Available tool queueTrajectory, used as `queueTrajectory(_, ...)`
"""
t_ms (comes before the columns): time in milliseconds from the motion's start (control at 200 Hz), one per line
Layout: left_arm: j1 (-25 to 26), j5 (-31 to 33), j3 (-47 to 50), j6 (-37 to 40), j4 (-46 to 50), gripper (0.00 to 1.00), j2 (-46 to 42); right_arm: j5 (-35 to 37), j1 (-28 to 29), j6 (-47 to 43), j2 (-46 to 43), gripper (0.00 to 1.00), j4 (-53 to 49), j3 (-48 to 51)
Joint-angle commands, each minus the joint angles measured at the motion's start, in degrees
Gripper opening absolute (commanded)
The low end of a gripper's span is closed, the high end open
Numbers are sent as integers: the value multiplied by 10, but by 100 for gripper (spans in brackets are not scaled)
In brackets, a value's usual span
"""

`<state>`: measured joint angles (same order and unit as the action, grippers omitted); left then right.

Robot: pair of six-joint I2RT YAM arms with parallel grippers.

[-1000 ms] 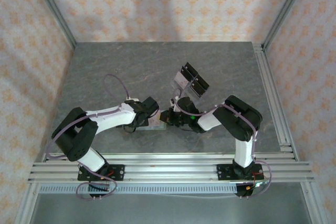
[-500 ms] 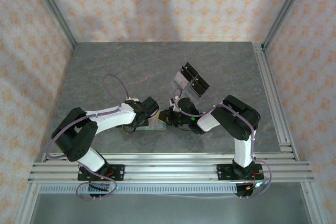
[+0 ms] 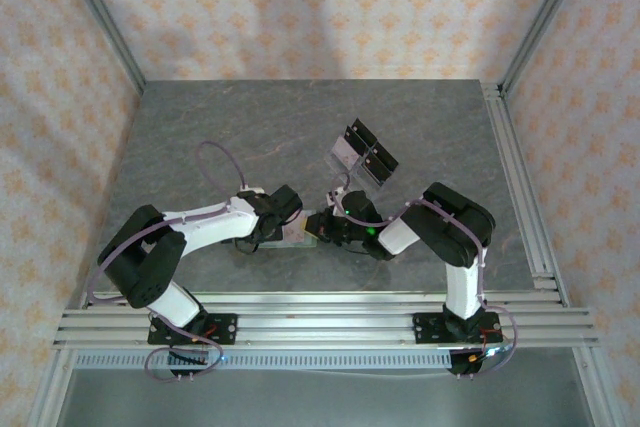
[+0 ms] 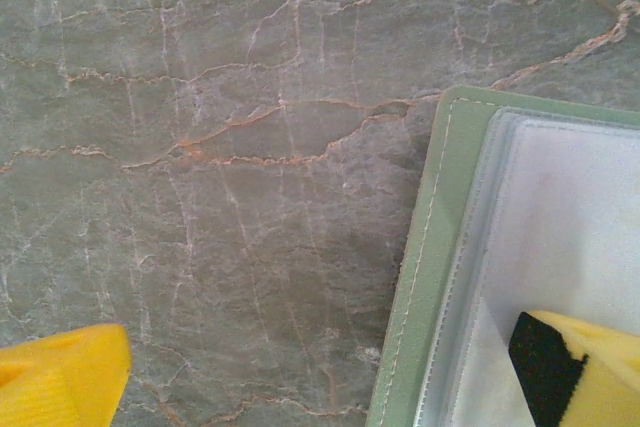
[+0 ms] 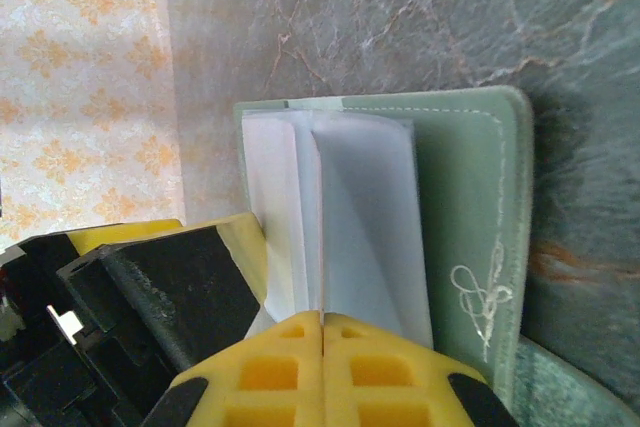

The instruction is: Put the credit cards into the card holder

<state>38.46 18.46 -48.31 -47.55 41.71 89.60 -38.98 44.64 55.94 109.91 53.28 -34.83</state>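
Observation:
The sage-green card holder (image 5: 465, 197) lies open on the marble table, just in front of where both arms meet (image 3: 291, 239). My right gripper (image 5: 322, 322) is shut on a thin pale credit card (image 5: 320, 227), which stands edge-on and reaches into the holder's white inner leaves. My left gripper (image 4: 320, 375) is open: one yellow fingertip (image 4: 575, 367) rests on the holder's clear pocket (image 4: 560, 207), the other hangs over bare table. From above, the left gripper (image 3: 283, 215) and right gripper (image 3: 318, 226) nearly touch. The left finger (image 5: 165, 282) shows beside the card.
A clear acrylic rack with black pieces (image 3: 362, 155) stands just behind the right gripper. Aluminium rails (image 3: 320, 309) run along the near edge, and another rail (image 3: 520, 187) along the right side. Patterned walls enclose the table.
The right gripper has barely moved at the card holder with the card. The left arm has stayed put.

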Motion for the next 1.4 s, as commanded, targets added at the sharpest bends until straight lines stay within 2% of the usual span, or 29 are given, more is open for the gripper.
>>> queueTrajectory(0,-3,4,13,-1,29,100,-4,7,4,1,6,0,26,4)
queueTrajectory(1056,-3,-1,16,-3,26,100,-4,-21,4,29,45,0,55,-26)
queueTrajectory(1391,-18,38,-22,-14,88,100,-60,-17,4,29,49,0,58,-22)
